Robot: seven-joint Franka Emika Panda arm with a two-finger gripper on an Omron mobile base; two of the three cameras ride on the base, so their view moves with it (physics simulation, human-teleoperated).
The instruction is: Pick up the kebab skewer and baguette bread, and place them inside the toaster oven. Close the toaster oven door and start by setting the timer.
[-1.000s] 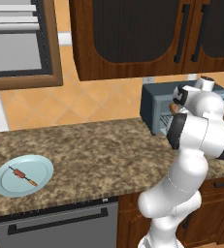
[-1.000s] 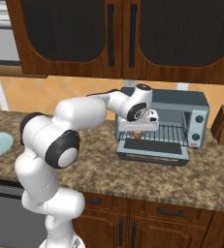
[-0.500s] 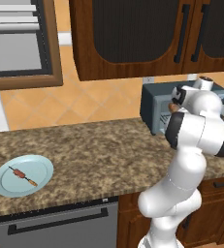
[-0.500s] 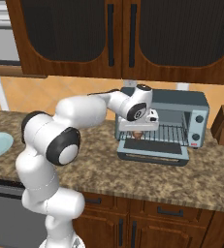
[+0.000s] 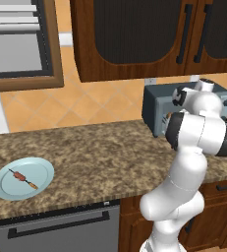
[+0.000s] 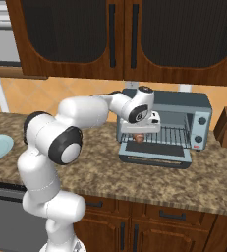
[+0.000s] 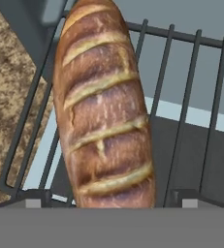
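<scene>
While the gripper (image 6: 140, 132) hangs at the toaster oven (image 6: 164, 127) mouth, jaws spread, nothing held.
Baguette bread (image 7: 104, 111) lies on the wire rack (image 7: 181, 121), left side; kebab skewer (image 5: 22, 178) on plate (image 5: 2, 184), far left of bench (image 5: 95, 157).

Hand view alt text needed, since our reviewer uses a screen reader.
A crusty brown baguette bread lies lengthwise on the wire rack of the toaster oven, near the rack's left edge. Speckled brown counter shows at left.

arm: stretched forward from base, elbow bent
gripper (image 6: 140, 132): pointing down, fingers (image 7: 35, 201) spread wide apart
</scene>
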